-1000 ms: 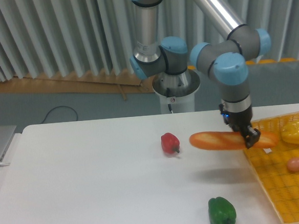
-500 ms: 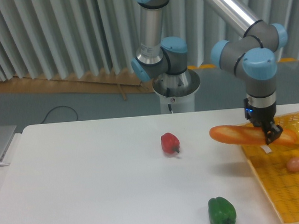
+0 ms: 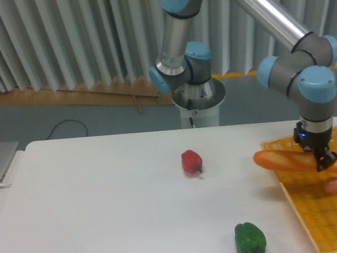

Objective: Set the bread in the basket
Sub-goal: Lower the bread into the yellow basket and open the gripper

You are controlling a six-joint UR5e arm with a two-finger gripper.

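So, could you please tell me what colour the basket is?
Yellow-orange woven mesh basket, clearest in the fixed camera view.

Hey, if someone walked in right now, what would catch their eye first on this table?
First, the bread, held in the air by the gripper on the right, over the left side of the yellow basket. Next, the two bright peppers on the white table: a red pepper mid-table and a green pepper at the front.
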